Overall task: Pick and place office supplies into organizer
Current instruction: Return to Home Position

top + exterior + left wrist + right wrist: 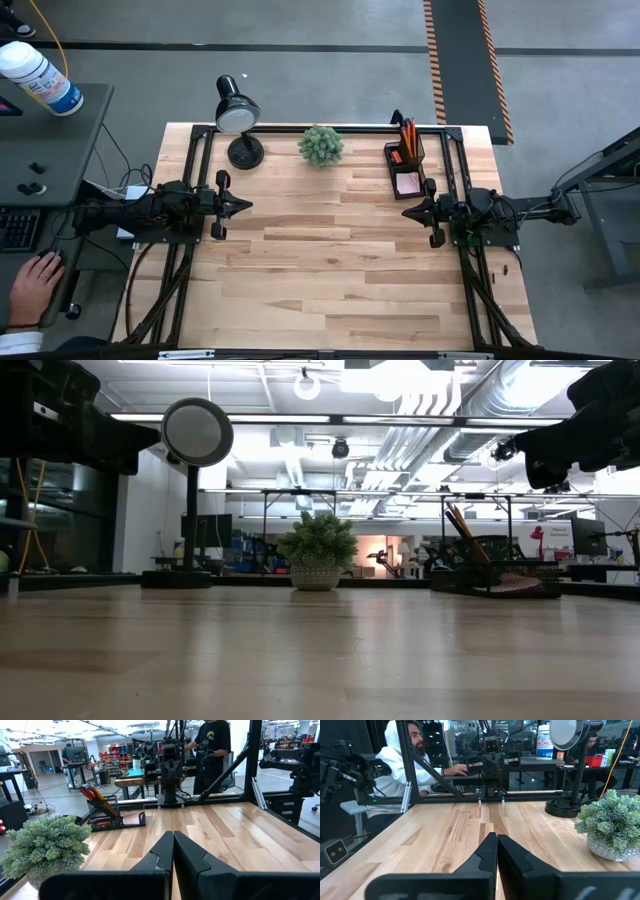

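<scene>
The left gripper point(173, 834) has its fingers pressed together above the wooden table point(240, 835); a plant point(47, 842) sits close by; the organizer point(111, 820) holds pencils point(99, 799) beyond it; a person point(212, 750) stands behind.

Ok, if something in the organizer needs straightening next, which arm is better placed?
Probably right. The right gripper sits shut, close beside the organizer; the left gripper waits across the table.

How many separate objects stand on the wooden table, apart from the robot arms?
3, all along the far edge: the black desk lamp toward the left, the small green plant in the middle, the mesh organizer toward the right. Small items behind them may be hidden.
</scene>
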